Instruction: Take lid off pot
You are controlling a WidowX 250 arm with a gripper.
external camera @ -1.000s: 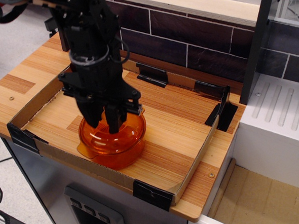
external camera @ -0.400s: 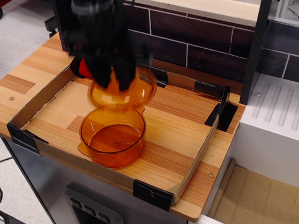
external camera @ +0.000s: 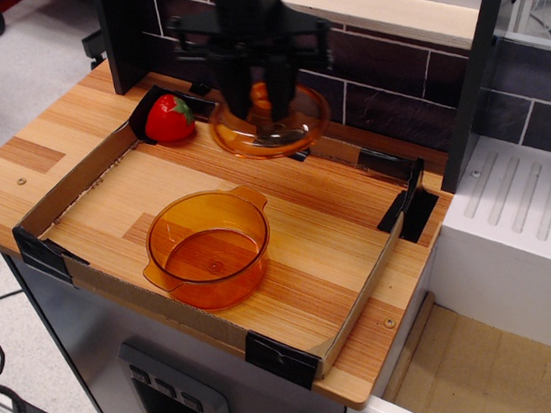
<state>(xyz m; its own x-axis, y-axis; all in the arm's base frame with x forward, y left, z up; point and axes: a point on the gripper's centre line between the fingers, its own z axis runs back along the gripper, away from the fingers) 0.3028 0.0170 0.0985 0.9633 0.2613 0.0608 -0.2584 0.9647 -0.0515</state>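
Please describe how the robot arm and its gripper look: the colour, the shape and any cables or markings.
The gripper and the arm above it are black all over, with a matte finish. The body is a blocky vertical column with a wider crossbar, and dark fingers reach down from it. The picture is blurred there, so I cannot make out any cables or markings.

Setting: a toy kitchen mock-up is sitting inside a lab.
Behind the gripper [external camera: 261,100]: dark tile backsplash [external camera: 380,78] is running.
Below it: wooden counter [external camera: 56,136] is lying.
Beside: white drainer [external camera: 514,211] is standing.
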